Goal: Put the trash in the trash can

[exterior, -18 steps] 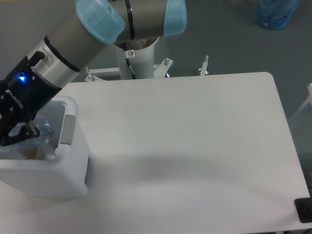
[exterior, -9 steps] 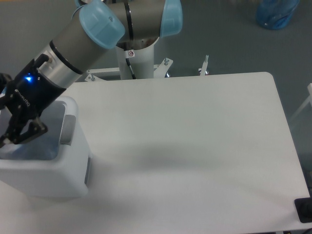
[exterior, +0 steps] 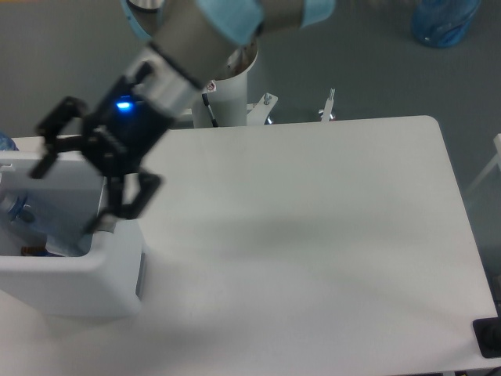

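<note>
At nine o'clock over the trash can (exterior: 78,266), the gripper (exterior: 82,184) hangs spread and empty, bottle (exterior: 19,210) lying inside; deposit judged done, withdrawal next.

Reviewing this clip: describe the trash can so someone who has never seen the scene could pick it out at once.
Start at the big white table and go to its left edge, under the open gripper. The trash can stands there: a boxy white bin with rounded corners, a thick rim and a grey side panel, with a clear bluish bottle showing inside. It is the only container on the tabletop.
</note>
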{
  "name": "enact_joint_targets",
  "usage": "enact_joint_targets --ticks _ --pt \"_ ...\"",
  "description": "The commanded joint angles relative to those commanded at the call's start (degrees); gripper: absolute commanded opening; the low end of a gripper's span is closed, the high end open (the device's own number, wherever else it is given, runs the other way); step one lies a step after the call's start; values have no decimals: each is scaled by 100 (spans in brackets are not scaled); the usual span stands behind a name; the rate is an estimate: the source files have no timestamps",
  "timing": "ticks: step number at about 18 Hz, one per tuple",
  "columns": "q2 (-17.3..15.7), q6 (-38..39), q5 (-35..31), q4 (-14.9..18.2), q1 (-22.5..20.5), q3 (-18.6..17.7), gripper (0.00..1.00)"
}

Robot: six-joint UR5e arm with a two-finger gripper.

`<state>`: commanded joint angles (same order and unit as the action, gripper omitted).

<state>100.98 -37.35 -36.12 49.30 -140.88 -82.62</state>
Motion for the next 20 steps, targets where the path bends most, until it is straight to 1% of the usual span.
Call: enact_joint_targets --ticks 1,3,5,8,10,12,13,14,18,19,20 --pt "35 -17 -227 9 -71 62 100" --pt "79 -52 -1060 70 -220 159 100" --pt "245 -62 -1816 132 -229 430 100" --pt "614 -298 -2486 220 -229 738 100" --pt "764 -439 -3074 264 -229 826 100" --pt "905 -501 -3436 316 -229 818 100" --pt "966 -553 -3585 430 -229 740 100" --pt "1037 -719 -3769 631 -229 713 100" --pt "1257 -1877 -4508 1571 -387 730 100" --pt "1292 -2211 -4649 1730 -388 739 100" --pt "1327 -2424 -4737 1766 -388 739 100"
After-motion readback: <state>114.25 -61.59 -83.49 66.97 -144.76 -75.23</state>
